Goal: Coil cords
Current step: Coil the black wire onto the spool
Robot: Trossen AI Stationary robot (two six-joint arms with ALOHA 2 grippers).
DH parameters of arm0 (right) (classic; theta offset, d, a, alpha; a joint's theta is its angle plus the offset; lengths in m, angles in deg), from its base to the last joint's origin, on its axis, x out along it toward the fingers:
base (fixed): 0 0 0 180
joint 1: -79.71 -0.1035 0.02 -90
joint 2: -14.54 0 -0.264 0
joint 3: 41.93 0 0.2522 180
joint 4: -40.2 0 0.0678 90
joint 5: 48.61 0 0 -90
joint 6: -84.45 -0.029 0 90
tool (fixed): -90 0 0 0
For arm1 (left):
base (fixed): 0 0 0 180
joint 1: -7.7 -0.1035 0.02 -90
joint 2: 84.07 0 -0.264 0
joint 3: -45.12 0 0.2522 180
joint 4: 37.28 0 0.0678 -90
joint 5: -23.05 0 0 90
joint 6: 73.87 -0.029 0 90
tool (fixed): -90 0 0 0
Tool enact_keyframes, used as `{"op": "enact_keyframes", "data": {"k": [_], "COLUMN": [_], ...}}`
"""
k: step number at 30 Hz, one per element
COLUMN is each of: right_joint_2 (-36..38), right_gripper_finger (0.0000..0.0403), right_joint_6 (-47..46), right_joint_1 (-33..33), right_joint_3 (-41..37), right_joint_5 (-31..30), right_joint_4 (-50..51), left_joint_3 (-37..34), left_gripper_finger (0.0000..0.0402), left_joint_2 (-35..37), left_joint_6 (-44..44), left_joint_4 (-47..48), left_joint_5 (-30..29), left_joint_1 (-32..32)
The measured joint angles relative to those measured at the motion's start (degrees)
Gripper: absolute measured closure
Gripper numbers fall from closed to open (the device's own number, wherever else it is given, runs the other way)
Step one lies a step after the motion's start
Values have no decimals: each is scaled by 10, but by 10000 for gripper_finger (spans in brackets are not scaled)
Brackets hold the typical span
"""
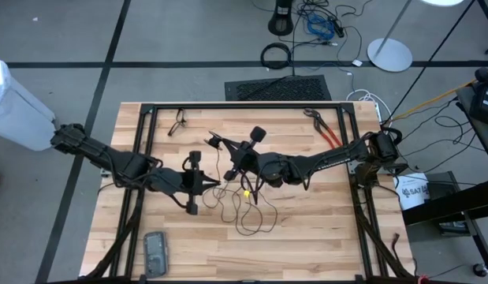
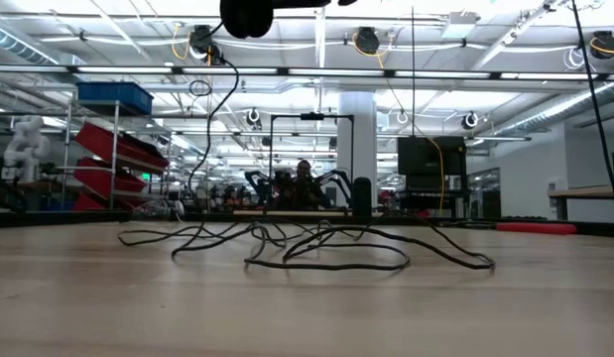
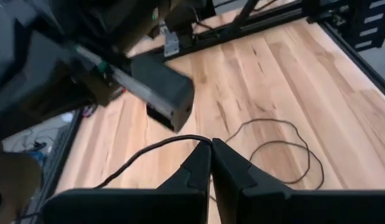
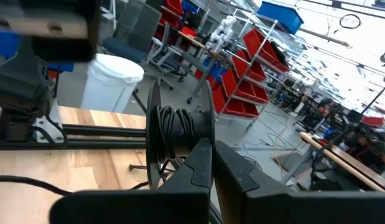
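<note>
Cord [image 1: 245, 214] is partly a loose sprawl on the wooden table [image 1: 307, 237] near its middle, loops lying flat and messy, but the coiling looks well under way. Both arms meet over it. The left gripper [image 3: 211, 149] is pinched shut on a strand, lifting it off the wood. The right gripper [image 4: 211, 155] is closed too; whether it holds any cord isn't clear. Some of the winding looks left to do.

A grey floor [image 1: 62, 47] with dark stripes surrounds the wooden worktop [image 1: 307, 237], while red shelves [image 2: 113, 159] stand left under bright ceiling lights [image 2: 316, 30].
</note>
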Motion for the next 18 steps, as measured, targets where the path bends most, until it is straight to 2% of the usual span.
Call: {"op": "enact_keyframes", "data": {"k": [18], "right_joint_2": [0], "right_gripper_finger": [403], "right_joint_6": [0], "right_joint_1": [0], "right_joint_3": [0], "right_joint_5": [10], "right_joint_4": [5], "left_joint_3": [0], "left_gripper_finger": [389], "left_joint_2": [-4], "left_joint_6": [6], "left_joint_4": [0], "left_joint_5": [165], "left_joint_1": [-110]}}
